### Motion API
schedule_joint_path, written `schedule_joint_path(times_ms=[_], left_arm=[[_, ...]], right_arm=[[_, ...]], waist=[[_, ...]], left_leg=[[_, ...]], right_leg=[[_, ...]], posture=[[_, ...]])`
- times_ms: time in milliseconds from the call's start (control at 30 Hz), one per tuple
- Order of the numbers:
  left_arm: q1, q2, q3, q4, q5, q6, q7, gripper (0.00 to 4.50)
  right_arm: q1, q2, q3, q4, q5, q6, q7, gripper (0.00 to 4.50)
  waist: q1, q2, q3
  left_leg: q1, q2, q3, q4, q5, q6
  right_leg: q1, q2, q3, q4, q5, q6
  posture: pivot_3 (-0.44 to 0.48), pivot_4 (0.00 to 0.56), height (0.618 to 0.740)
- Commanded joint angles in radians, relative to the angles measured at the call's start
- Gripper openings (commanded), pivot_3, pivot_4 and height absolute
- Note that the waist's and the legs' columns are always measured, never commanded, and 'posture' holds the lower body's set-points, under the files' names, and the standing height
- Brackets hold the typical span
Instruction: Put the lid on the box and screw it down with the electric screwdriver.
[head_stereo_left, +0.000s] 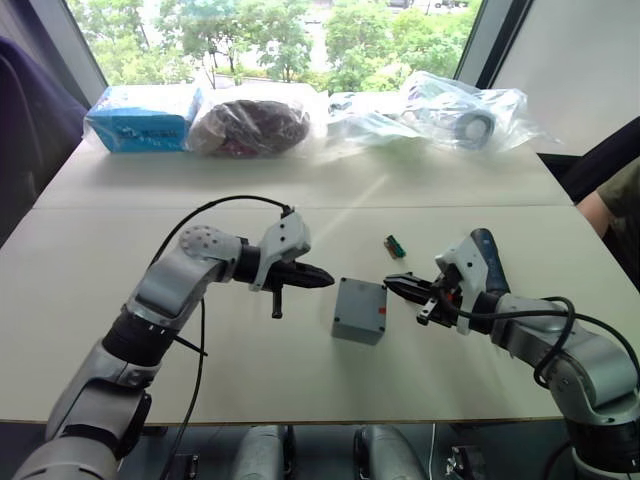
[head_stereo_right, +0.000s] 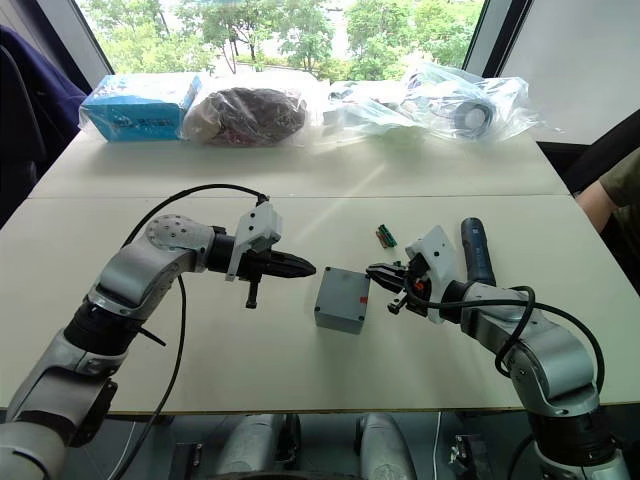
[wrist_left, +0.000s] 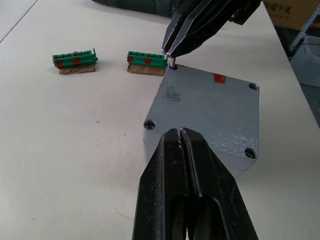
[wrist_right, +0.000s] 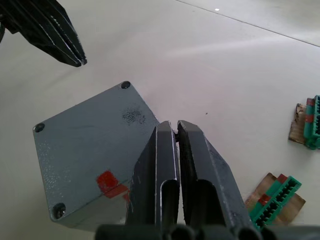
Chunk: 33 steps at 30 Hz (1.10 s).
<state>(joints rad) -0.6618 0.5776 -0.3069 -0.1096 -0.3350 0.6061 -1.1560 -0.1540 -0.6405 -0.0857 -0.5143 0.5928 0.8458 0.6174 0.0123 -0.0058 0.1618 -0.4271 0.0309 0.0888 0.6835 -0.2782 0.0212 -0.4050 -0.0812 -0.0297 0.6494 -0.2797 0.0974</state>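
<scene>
Both black two-fingered grippers, left (head_stereo_left: 322, 279) and right (head_stereo_left: 393, 282), flank the small square grey plastic box (head_stereo_left: 359, 311) near the pale surface's (head_stereo_left: 300, 200) front edge. Left jaws are closed on nothing; right jaws pinch a small screw (wrist_left: 171, 63) at a lid (wrist_left: 210, 107) corner. Behind lies the dark blue electric screwdriver (head_stereo_right: 477, 250).

A pale bench (head_stereo_left: 120, 300) stands before a wide window (head_stereo_left: 280, 35). Daylight falls across it. Green trees (head_stereo_left: 370, 40) show outside.

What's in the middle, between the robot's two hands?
The grey box, lid already on it, sits on the table between the left hand and right hand, as both eye views show.
</scene>
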Motion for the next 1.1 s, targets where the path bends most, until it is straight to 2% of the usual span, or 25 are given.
schedule_joint_path(times_ms=[33,600,633,667,800,967,1100], left_arm=[[-0.003,-0.002,0.009,-0.008,-0.001,-0.013,-0.002,0.00],[-0.004,-0.005,0.010,-0.004,0.001,-0.018,0.003,0.00],[-0.004,-0.004,0.010,-0.005,0.001,-0.019,0.002,0.00],[-0.004,-0.005,0.010,-0.005,0.001,-0.020,0.003,0.00],[-0.007,-0.007,0.008,-0.001,0.004,-0.025,0.003,0.00],[-0.015,-0.021,0.008,0.006,0.002,-0.032,0.003,0.00],[-0.021,-0.035,0.005,0.014,0.008,-0.051,-0.001,0.00]], right_arm=[[-0.010,-0.012,-0.016,-0.017,0.011,-0.003,0.004,0.10],[-0.020,0.007,0.030,-0.015,0.003,-0.012,-0.007,0.10],[-0.020,0.007,0.029,-0.015,0.002,-0.012,-0.007,0.63],[-0.019,0.000,0.032,-0.017,-0.001,-0.014,-0.001,0.88],[-0.019,-0.015,0.033,-0.026,-0.001,-0.012,0.008,2.53],[-0.033,-0.026,0.002,-0.037,0.018,0.010,-0.003,4.35],[-0.084,-0.007,-0.108,-0.011,0.091,0.103,-0.070,4.45]], waist=[[0.000,0.000,0.000],[0.000,0.000,0.000],[0.000,0.000,0.000],[0.000,0.000,0.000],[0.000,0.000,0.000],[0.000,0.000,0.000],[0.000,0.000,0.000]], left_leg=[[0.000,0.000,0.000,0.000,0.000,0.000],[0.000,0.000,0.000,0.000,0.000,0.000],[0.000,0.000,0.000,0.000,0.000,0.000],[0.000,0.000,0.000,0.000,0.000,0.000],[0.000,0.000,0.000,0.000,0.000,0.000],[0.000,0.000,0.000,0.000,0.000,0.000],[0.000,0.000,0.000,0.000,0.000,0.000]], right_leg=[[0.000,0.000,0.000,0.000,0.000,0.000],[0.000,0.000,0.000,0.000,0.000,0.000],[0.000,0.000,0.000,0.000,0.000,0.000],[0.000,0.000,0.000,0.000,0.000,0.000],[0.000,0.000,0.000,0.000,0.000,0.000],[0.000,0.000,0.000,0.000,0.000,0.000],[0.000,0.000,0.000,0.000,0.000,0.000]], posture=[[0.000,0.150,0.740],[0.000,0.150,0.740],[0.000,0.150,0.740],[0.000,0.150,0.740],[0.000,0.150,0.740],[0.000,0.150,0.740],[0.000,0.150,0.740]])
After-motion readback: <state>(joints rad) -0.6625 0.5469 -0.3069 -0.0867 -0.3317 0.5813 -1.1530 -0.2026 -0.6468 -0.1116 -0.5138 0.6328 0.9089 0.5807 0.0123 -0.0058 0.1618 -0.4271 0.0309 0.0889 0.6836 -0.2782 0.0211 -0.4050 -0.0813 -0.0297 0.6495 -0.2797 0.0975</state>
